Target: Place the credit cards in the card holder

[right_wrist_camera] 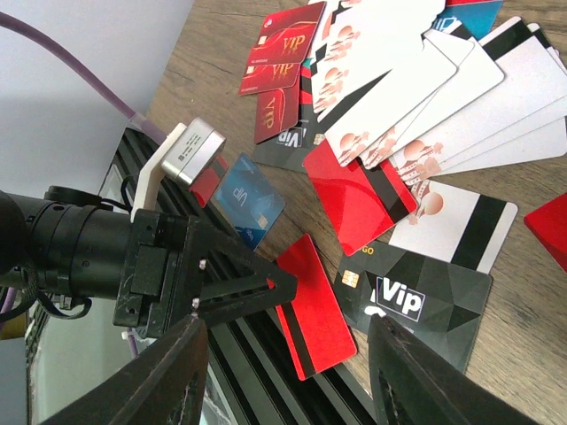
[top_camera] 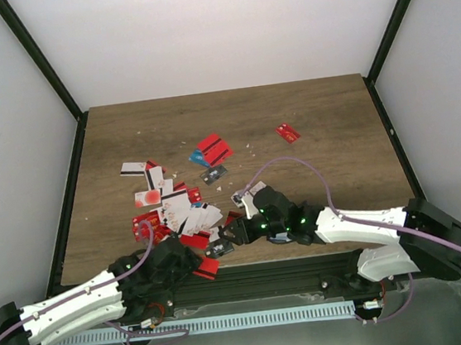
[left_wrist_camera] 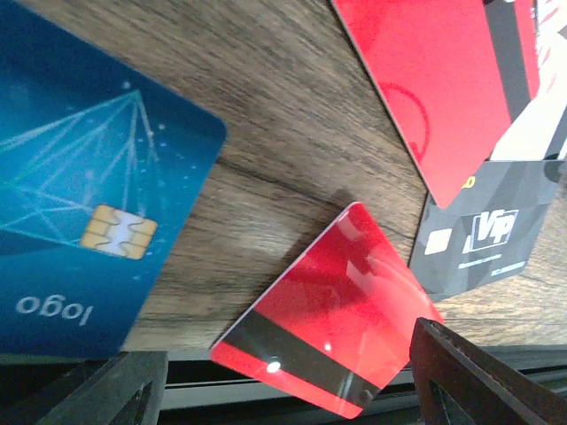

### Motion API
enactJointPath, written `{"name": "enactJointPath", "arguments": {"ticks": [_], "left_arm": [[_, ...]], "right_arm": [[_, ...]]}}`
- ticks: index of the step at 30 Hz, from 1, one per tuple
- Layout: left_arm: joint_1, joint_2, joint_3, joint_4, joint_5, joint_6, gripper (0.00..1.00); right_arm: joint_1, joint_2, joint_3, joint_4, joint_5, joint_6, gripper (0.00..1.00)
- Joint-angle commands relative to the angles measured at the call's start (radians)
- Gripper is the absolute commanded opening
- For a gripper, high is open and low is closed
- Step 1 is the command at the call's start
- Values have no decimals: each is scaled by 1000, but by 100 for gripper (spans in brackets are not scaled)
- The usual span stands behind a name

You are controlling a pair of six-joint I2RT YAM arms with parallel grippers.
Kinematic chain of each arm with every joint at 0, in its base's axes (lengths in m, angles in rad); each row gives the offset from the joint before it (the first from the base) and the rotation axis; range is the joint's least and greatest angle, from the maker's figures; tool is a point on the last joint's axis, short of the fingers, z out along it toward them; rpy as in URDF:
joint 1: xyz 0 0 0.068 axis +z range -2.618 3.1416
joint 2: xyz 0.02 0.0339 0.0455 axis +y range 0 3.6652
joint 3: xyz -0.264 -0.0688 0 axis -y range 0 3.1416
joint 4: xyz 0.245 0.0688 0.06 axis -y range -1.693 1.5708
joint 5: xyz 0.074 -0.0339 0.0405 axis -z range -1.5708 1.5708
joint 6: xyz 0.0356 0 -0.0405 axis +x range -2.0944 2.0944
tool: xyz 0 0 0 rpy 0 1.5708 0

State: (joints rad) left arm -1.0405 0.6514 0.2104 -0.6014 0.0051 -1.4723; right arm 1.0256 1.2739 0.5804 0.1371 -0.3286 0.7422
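your left jaws wide, empty, over red striped card [left_wrist_camera: 328, 310] at near worktop [top_camera: 315, 113] edge. your right jaws half open, empty. credit cards [top_camera: 174, 205] strewn near-left, some farther back.

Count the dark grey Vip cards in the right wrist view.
2. One dark grey card lies near the front edge of the table; the second card pokes from under the pile. More may be hidden.

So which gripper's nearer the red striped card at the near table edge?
Left. The left gripper has the red striped card between its fingers; the right gripper hangs farther off, to its right.
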Motion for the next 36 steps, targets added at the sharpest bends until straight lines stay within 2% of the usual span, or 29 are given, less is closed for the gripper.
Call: {"name": "enactJointPath", "arguments": {"ticks": [1,9,20,26,36], "left_arm": [[0,1,-51,133,-14,-51,77],[0,61,-108,270,-5,-61,73],[0,117,-121,371,-10,-39,51],[0,171,-122,417,-8,-23,35],[-2,160,-78,428,-44,36,13]], "right_arm": [[7,-29,-8,8,20,3,51],[7,-44,-22,-2,31,8,51],[5,-41,-25,-1,33,9,51],[5,-45,-29,-9,36,5,52],[4,-47,-28,-23,38,-7,51]]}}
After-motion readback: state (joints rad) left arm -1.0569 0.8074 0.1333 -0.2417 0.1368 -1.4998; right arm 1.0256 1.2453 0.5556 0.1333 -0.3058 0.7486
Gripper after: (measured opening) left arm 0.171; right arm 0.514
